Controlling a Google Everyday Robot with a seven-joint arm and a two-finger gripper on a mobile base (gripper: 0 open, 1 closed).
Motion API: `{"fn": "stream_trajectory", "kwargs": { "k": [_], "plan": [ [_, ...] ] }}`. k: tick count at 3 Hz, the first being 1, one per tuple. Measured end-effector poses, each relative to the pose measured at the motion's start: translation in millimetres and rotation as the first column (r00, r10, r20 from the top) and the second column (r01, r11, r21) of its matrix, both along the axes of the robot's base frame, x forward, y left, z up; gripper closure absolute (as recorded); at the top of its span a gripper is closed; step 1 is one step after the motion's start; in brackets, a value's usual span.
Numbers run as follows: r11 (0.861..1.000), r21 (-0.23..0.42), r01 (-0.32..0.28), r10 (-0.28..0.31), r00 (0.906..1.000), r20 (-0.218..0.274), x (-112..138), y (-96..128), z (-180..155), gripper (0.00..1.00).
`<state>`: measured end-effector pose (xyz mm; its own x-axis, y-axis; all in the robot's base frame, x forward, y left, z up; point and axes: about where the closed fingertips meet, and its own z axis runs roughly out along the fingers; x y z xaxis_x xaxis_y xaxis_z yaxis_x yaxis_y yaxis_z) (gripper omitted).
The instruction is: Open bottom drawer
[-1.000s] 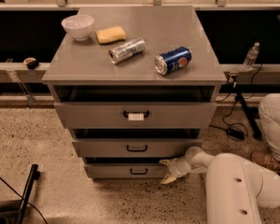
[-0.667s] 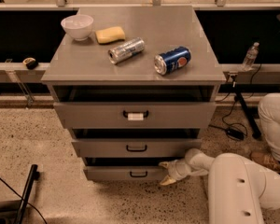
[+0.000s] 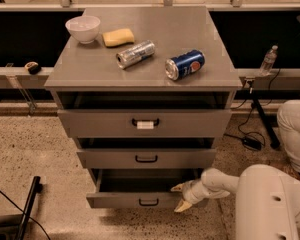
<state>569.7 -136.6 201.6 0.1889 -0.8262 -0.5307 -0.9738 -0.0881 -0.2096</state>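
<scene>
The bottom drawer [image 3: 120,199] is the lowest of three grey drawers in the cabinet. It stands pulled out a little past the middle drawer [image 3: 146,158], with a dark gap above its shallow front and a small black loop handle [image 3: 148,202]. My gripper [image 3: 181,197] is at the drawer's right end, low near the floor. Its cream fingers [image 3: 182,206] are spread, one above and one below the front's right edge. The white arm [image 3: 217,182] reaches in from the lower right.
The top drawer [image 3: 145,123] has a white label at its handle. On the cabinet top [image 3: 90,69] are a white bowl [image 3: 83,28], a yellow sponge [image 3: 118,37], a silver can [image 3: 135,54] and a blue can [image 3: 185,64], both lying down. A water bottle [image 3: 268,60] and cables are at the right.
The bottom drawer has slid out a little toward me, and my gripper has moved with its right end.
</scene>
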Motion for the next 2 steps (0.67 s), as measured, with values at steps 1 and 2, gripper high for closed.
{"fn": "stream_trajectory", "kwargs": {
  "k": [1, 2],
  "plan": [
    [0.999, -0.011, -0.033, 0.032, 0.9982, -0.050, -50.1, -11.1, -4.0, 0.37],
    [0.998, -0.016, -0.064, 0.062, 0.9954, -0.073, -83.8, -13.8, 2.0, 0.37]
  ]
}}
